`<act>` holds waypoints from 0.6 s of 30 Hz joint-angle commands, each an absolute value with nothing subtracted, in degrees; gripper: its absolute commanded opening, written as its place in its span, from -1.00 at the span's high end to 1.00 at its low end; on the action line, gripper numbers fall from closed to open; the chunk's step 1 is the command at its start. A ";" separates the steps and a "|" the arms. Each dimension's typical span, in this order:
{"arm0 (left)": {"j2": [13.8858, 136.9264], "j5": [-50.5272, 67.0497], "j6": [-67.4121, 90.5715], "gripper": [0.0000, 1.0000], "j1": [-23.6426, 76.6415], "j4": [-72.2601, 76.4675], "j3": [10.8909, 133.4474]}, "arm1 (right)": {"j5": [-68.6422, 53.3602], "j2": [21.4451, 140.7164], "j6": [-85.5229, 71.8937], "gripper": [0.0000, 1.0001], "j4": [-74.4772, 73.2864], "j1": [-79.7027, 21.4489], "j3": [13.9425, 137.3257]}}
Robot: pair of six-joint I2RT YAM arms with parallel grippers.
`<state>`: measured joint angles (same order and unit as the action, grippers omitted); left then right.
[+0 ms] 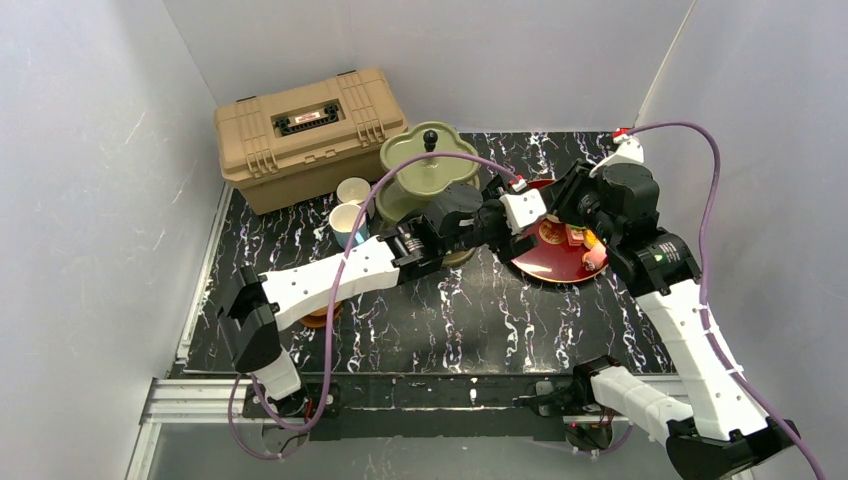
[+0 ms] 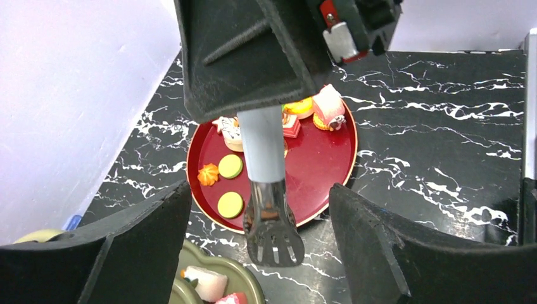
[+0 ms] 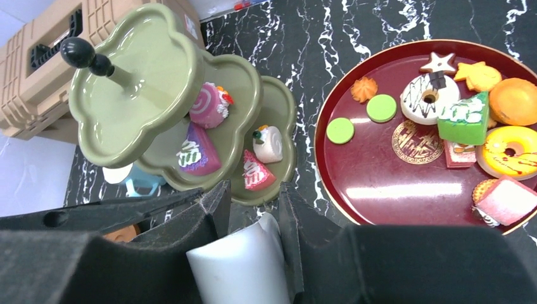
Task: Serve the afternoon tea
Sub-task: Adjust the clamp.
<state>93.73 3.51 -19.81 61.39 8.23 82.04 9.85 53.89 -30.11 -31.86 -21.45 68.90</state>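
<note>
Left tool (image 2: pixel 259 196) stands wide, fingers (image 2: pixel 139 240) flanking but clear of the slotted tip of the tongs (image 2: pixel 263 158), whose long axis runs away toward the red tray (image 2: pixel 323 171).
Right wrist: right tool (image 3: pixel 250 212) narrow, clamped on the tongs' handle. Green stand (image 3: pixel 158 88) sits left of the tray, a few cakes (image 3: pixel 192 152) aboard, most on the tray.
Top: wrists meet over the tray. Handover likely.

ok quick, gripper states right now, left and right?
left gripper: open, nothing gripped.
right gripper: shut on the handle of the grey serving tool.
</note>
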 commanded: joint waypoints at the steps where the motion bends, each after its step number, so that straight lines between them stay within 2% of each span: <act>1: 94.82 2.22 -20.28 -0.49 62.11 11.00 84.45 | 7.25 52.39 -32.05 0.38 -29.62 -21.36 71.69; 9: 97.18 0.82 -20.65 -0.33 62.40 10.46 85.64 | 6.16 51.55 -34.16 0.35 -28.34 -21.36 71.76; 10: 97.42 -0.08 -20.77 -0.26 62.40 10.46 86.07 | 5.96 51.52 -34.43 0.35 -28.35 -21.36 71.80; 15: 97.63 -2.61 -21.62 0.37 61.98 10.55 86.35 | 6.08 50.51 -35.74 0.34 -29.13 -21.36 72.06; 18: 97.01 -2.60 -21.46 0.59 61.81 10.55 85.83 | 5.74 50.08 -35.99 0.22 -29.56 -21.35 72.20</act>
<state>98.83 -0.73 -20.93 62.04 9.87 84.27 6.72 52.05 -34.59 -31.70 -21.45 69.04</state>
